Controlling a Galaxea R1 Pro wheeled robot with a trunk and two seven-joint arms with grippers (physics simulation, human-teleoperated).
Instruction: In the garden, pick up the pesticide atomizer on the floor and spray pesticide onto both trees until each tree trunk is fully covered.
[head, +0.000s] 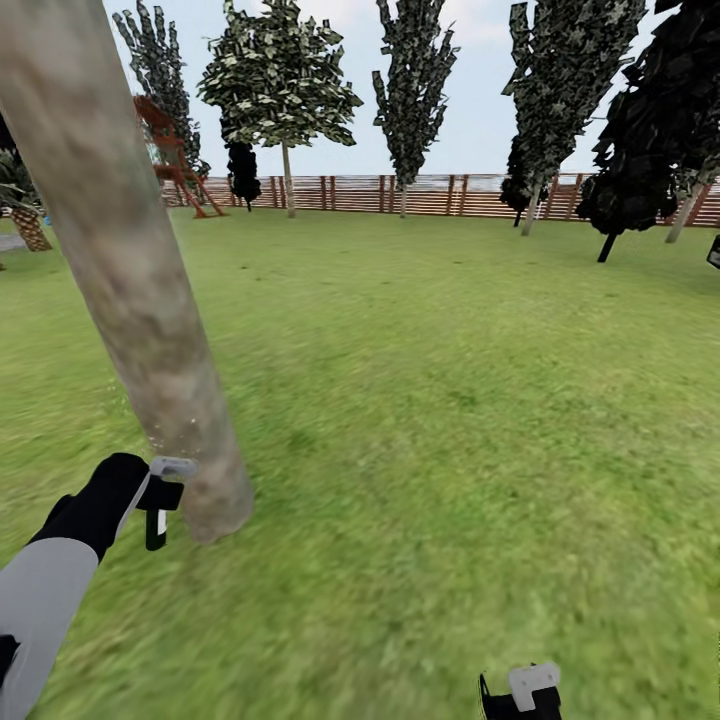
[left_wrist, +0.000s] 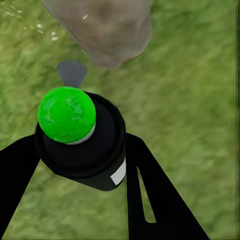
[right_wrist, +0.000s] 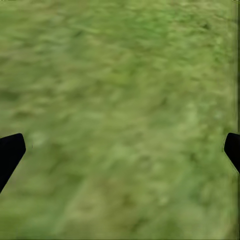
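1. Down at seven o'clock in the head view, the left gripper (head: 160, 497) sits right at the foot of the thick, mottled beige-grey tree trunk (head: 125, 270), which leans up toward eleven o'clock.
2. Its jaws are clamped on the small near-black pesticide atomizer with the white label (left_wrist: 85, 150); the left wrist view catches it square between the two black fingers (left_wrist: 142, 185), and its round top reads bright green here, not red.
3. A small grey nozzle (left_wrist: 71, 73) juts from the bottle toward the base of the trunk, at twelve o'clock from the cap, close by but apart.
4. A few pale specks hang in the air by the lower trunk; whether they are pesticide, I cannot tell.
5. So we look to be at the spraying step, low on the first trunk.
6. Over at five o'clock, the right gripper (head: 520, 695) hangs idle over grass, jaws wide and empty.
7. Next move, by my reckoning: keep the nozzle aimed at the bark and sweep upward and around for full coverage, with the second tree yet to come.
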